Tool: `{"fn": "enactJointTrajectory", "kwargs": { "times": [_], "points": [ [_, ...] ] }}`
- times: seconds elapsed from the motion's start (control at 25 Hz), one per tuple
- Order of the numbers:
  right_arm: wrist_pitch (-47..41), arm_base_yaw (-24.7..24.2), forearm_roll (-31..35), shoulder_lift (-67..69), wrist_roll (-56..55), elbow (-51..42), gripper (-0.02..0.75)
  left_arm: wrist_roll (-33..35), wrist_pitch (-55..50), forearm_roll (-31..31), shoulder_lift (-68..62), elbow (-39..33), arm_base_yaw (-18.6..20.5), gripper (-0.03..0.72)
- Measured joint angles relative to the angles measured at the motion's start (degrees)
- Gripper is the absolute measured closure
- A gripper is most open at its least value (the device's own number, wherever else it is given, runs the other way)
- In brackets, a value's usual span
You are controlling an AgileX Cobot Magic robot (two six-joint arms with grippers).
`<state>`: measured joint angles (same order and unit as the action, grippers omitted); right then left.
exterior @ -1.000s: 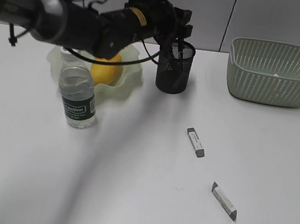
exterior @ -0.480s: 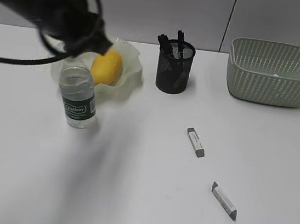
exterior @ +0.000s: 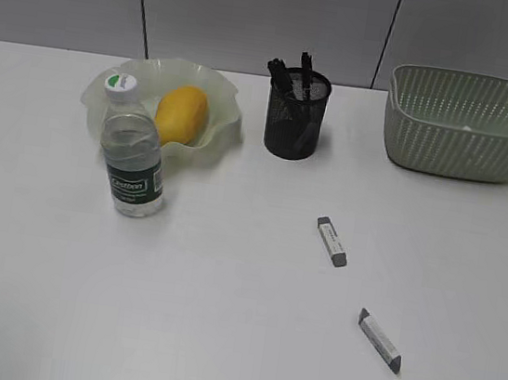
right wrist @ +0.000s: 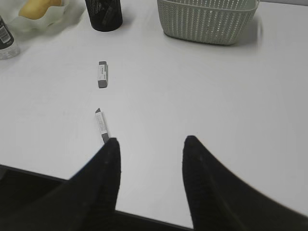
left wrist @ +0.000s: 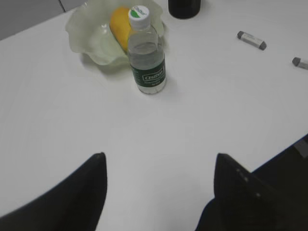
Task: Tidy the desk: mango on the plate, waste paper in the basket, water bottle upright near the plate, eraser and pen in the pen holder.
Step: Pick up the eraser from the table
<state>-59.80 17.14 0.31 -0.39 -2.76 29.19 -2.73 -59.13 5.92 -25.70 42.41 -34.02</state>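
The yellow mango (exterior: 181, 115) lies on the ruffled pale green plate (exterior: 225, 88). The water bottle (exterior: 131, 160) stands upright just in front of the plate. Black pens (exterior: 278, 67) stick out of the mesh pen holder (exterior: 295, 120). Two grey-tipped erasers (exterior: 332, 241) (exterior: 379, 341) lie flat on the white desk (exterior: 219, 317). The basket (exterior: 467, 134) stands at the back right; no waste paper shows. My left gripper (left wrist: 160, 159) hangs open over bare desk, well short of the bottle (left wrist: 147, 53). My right gripper (right wrist: 152, 140) is open too, its left finger beside the nearer eraser (right wrist: 101, 125).
Neither arm appears in the exterior view. A grey panelled wall runs behind the desk. The desk's front edge shows dark under my right gripper (right wrist: 144, 219). The farther eraser (right wrist: 102, 74) lies between the pen holder (right wrist: 103, 14) and the nearer one.
The left arm, which reached over the pen holder and plate a second ago, has swung away to the left and left the exterior view. The objects on the desk have not moved.
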Motion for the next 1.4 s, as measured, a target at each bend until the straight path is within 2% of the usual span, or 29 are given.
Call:
{"fn": "enactJointTrajectory", "kwargs": {
  "times": [0.24, 0.36, 0.48, 0.64, 0.92, 1.12, 1.28, 1.4],
  "points": [
    [0.05, 0.0, -0.31, 0.0, 0.0, 0.0, 0.388, -1.43, -5.8, 0.61, 21.19, -7.56, 0.0, 0.163],
    [0.04, 0.0, -0.31, 0.0, 0.0, 0.0, 0.388, -6.03, -8.59, 4.63, 25.57, -9.24, 0.0, 0.163],
    [0.04, 0.0, -0.31, 0.0, 0.0, 0.0, 0.388, -10.38, -9.14, 9.54, 26.04, -9.3, 0.3, 0.163],
    [0.09, 0.0, 0.0, 0.0, 0.0, 0.0, 0.388, -11.23, -3.38, 11.67, 26.1, -10.71, 0.43, 0.175],
    [0.09, 0.0, -0.31, 0.0, 0.0, 0.0, 0.388, -12.32, -1.56, 10.85, 26.1, -11.33, 0.43, 0.232],
    [0.63, 0.0, 0.0, 0.33, 0.0, 0.24, 0.388, -12.33, -1.38, 10.63, 26.1, -11.52, 0.85, 0.244],
    [6.79, 0.0, 0.18, 8.92, 0.07, 2.3, 0.388, -12.33, -1.38, 9.99, 26.1, -11.51, 5.53, 0.243],
    [14.1, 0.0, 0.62, 22.55, 1.91, 3.61, 0.388, -12.38, -1.38, 8.9, 26.1, -11.51, 12.04, 0.243]
  ]
}}
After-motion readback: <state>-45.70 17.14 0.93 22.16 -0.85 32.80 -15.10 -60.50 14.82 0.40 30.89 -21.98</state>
